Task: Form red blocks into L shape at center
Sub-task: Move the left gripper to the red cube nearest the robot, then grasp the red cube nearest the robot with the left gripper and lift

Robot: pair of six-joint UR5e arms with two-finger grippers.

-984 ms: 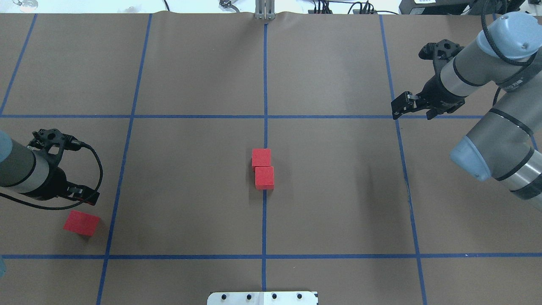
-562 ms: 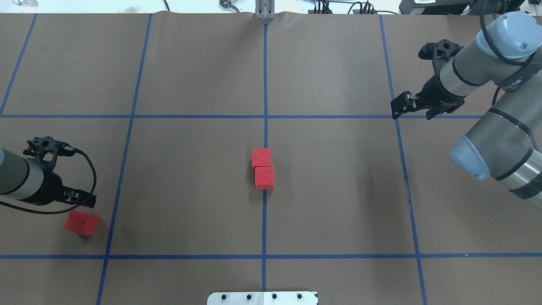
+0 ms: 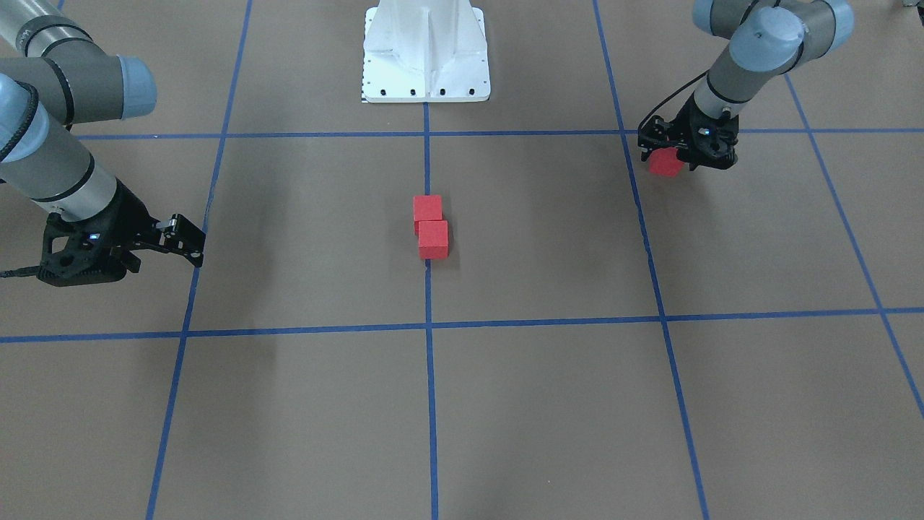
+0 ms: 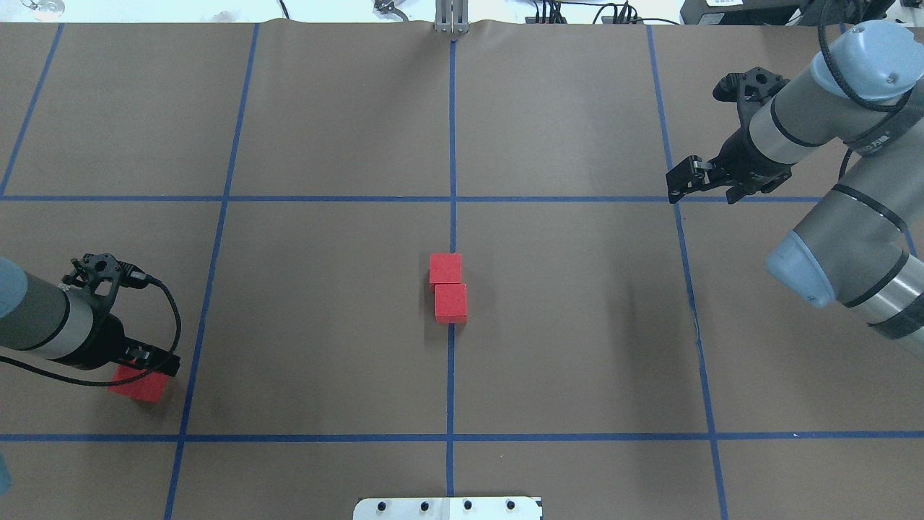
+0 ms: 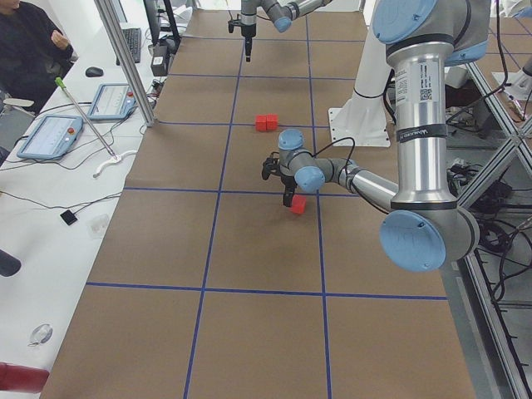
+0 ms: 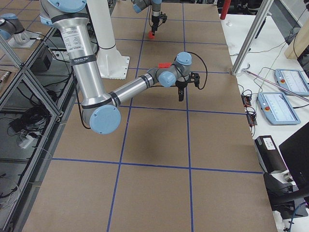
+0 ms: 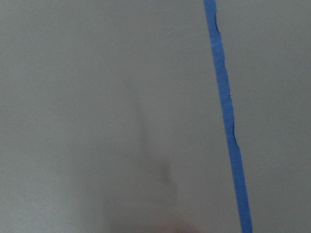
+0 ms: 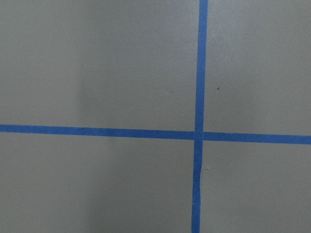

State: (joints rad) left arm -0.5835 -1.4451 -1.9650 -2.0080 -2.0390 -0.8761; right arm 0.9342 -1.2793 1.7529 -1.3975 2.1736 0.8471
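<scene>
The left arm (image 4: pixel 43 328) comes in low over the tabletop's (image 4: pixel 325 130) left edge, its forearm nearly level and the wrist tipped down. A black cable (image 4: pixel 170 318) loops off the wrist. The left fingers (image 4: pixel 151 361) sit right on top of the third block (image 4: pixel 137 388), which lies near the left edge, well apart from the other two. The fingers hide part of it from above, but they are wide open and do not pinch it.

The right arm (image 4: pixel 830 108) is folded high at the elbow, with the forearm sloping down toward the far right part of the tabletop. The right fingers (image 4: pixel 686 182) are spread apart and empty, hanging over a crossing of blue tape (image 8: pixel 199 135).

At the center (image 4: pixel 452 231) the far block (image 4: pixel 445 268) and near block (image 4: pixel 451 302) lie touching in a short row along the middle tape line. The near one is shifted slightly to the right and is closer to the white base plate (image 4: pixel 447 508).

All three blocks are matte red cubes with plain faces and crisp edges. The tabletop is dull brown sheet, marked into squares by thin blue tape that frays a little at its edges. The arms are smooth grey tubes with pale blue caps, and the fingers are black and angular.
</scene>
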